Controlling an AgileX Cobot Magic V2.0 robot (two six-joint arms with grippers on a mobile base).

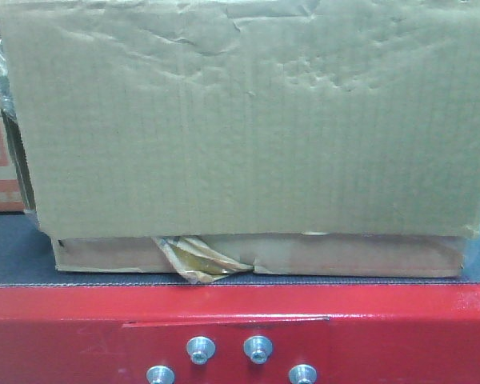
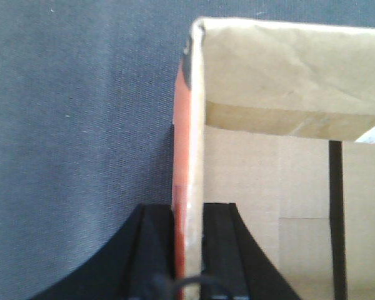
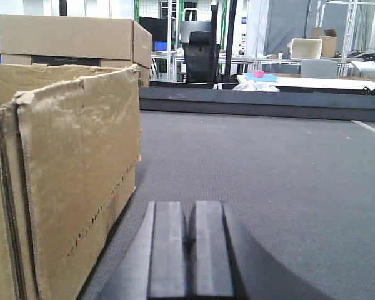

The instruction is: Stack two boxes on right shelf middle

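Pinches orange-faced box wall [image 2: 182, 125] with left end effector [image 2: 187, 209]. Holds right end effector [image 3: 187, 215] pressed together, empty, just right of worn box [image 3: 75, 181] on grey tabletop [image 3: 275, 175]. Dented box [image 1: 248, 128] atop paler layer [image 1: 352, 256] at tabletop's near edge.

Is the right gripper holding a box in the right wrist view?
No: the right gripper has its fingers closed together with nothing between them, the cardboard box beside them.

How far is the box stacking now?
Done: nothing clear; the brown box, over a thin cardboard layer, sits on a grey mat, a red metal beam along its edge. In hand: left gripper clamps an orange-sided box wall; right gripper is shut, empty. Left: stacking both on the shelf.
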